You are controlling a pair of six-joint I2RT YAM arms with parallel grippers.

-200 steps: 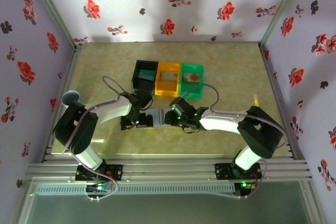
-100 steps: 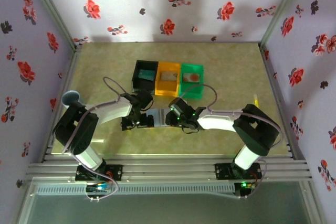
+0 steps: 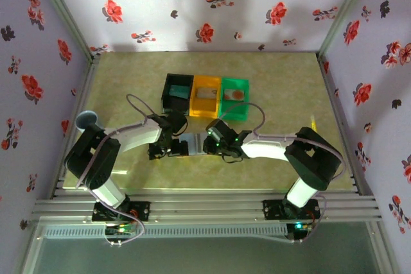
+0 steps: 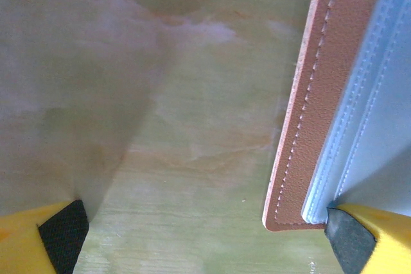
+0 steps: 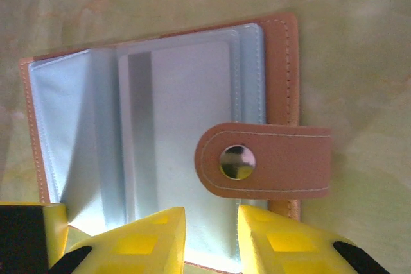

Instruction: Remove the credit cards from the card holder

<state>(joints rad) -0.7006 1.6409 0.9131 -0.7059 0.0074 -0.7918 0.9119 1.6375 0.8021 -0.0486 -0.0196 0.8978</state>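
The card holder (image 5: 279, 62) lies open on the table, brown-pink outside and blue-grey inside, its clasp tab (image 5: 270, 162) folded over the sleeves. My right gripper (image 5: 212, 239) hovers at its near edge, jaws a narrow gap apart over the blue-grey sleeve, clamping nothing that I can see. My left gripper (image 4: 205, 239) is wide open, one pad (image 4: 350, 239) against the holder's corner (image 4: 302, 158). From above, the holder (image 3: 192, 140) sits between both grippers. A teal-green card (image 3: 180, 93) lies in the black bin (image 3: 168, 94). A pale card with an orange-red spot (image 3: 237, 94) lies in the green bin (image 3: 246, 102).
An orange bin (image 3: 205, 108) stands between the black and green ones, behind the holder, with a greyish card (image 3: 204, 95) inside. Flowered walls enclose the table on three sides. Both arms reach inward from the near edge.
The right gripper's jaws have narrowed, and it has edged slightly down toward the holder. The left gripper stays wide open in place.
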